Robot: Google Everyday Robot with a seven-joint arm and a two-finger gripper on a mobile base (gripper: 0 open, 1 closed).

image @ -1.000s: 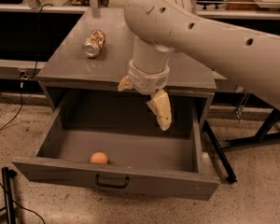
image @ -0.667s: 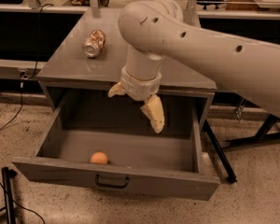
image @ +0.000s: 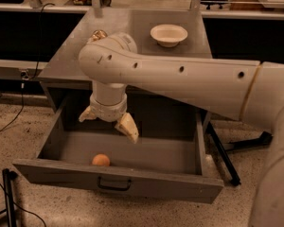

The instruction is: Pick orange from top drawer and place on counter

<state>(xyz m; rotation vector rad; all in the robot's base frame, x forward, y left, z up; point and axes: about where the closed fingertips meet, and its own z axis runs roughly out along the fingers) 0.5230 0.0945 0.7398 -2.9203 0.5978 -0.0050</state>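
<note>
The orange (image: 101, 160) lies on the floor of the pulled-out top drawer (image: 118, 182), close behind the front panel and left of its dark handle. My gripper (image: 109, 124) hangs over the drawer's left half, a little above and behind the orange, not touching it. Its two pale fingers (image: 127, 127) are spread apart with nothing between them, so it is open. The grey counter (image: 137, 37) lies behind it, partly hidden by my arm.
A white bowl (image: 169, 34) stands on the counter at the back right. A metal can (image: 97, 34) peeks out behind my arm on the counter's left. A dark table leg (image: 222, 152) slants beside the drawer's right side. Cables trail on the floor at left.
My arm has swung left across the drawer, carrying the gripper from the right half to above the left half, nearer the orange. The bowl is now uncovered and the can mostly hidden.
</note>
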